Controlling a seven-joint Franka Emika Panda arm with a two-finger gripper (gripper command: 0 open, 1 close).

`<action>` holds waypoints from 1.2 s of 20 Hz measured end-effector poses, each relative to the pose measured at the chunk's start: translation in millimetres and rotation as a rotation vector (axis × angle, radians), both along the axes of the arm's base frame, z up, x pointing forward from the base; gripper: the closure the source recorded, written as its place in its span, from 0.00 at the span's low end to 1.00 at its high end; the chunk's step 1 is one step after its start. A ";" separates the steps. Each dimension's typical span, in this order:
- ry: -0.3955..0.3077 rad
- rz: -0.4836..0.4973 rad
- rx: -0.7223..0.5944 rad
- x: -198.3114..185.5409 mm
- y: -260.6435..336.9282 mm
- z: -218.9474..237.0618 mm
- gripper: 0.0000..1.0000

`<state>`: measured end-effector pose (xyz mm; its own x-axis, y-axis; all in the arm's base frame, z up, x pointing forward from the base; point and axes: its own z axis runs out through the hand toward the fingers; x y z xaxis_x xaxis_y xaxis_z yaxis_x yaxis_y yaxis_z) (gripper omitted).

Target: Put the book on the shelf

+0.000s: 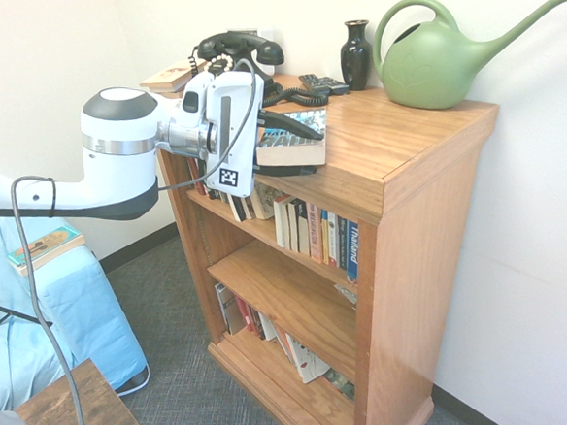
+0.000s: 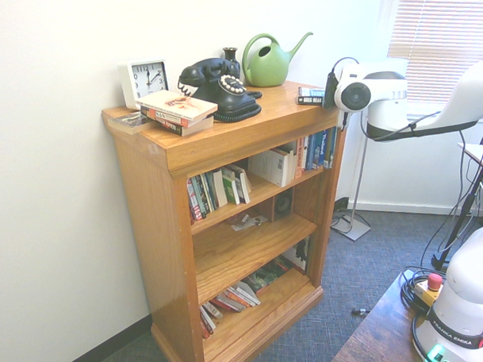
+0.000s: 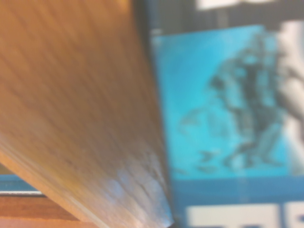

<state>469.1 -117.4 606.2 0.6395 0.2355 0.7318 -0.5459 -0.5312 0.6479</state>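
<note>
First exterior view: the arm came in from the picture's left, with the gripper (image 1: 317, 150) at the front part of the bookcase's (image 1: 431, 184) top board.
Paperback: the thick book (image 1: 291, 151) was at the gripper, over the front edge area of the top board, its blue-and-black cover turned up and its pale page edges facing the camera.
Hand: whether it was clenched on the paperback or released around it could not be told.
Top board, window end: the green watering can (image 1: 432, 67) stood upright, with the dark vase (image 1: 355, 55) just beside it.
Top board, further along: a black telephone (image 2: 222, 90) stood near a white clock (image 2: 145, 83); stacked books (image 2: 177, 112) lay in front of the clock.
Upper tier: a row of books (image 2: 218, 191), some leaning, stood beneath the top board.
Bottom tier: more books (image 2: 230, 299) leaned and lay at a slant.
Blue-draped surface: another book (image 1: 47, 247) lay on the light blue cloth (image 1: 92, 301).
Wrist view: the paperback's bright blue cover picture and white lettering showed, blurred, beside brown wood.
</note>
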 end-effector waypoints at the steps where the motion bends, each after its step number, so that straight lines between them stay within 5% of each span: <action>1: 0.001 -0.001 0.000 0.0 0.1 0.0 1.00; 13: -0.014 -0.018 0.038 -2.6 8.7 7.0 1.00; 20: -0.110 -0.133 0.381 -70.1 38.0 65.9 1.00; 24: -0.082 -0.178 0.638 -132.1 73.3 50.3 1.00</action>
<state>336.9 -44.0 656.5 0.5648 -0.3635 0.7408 -0.6949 -0.6937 0.1894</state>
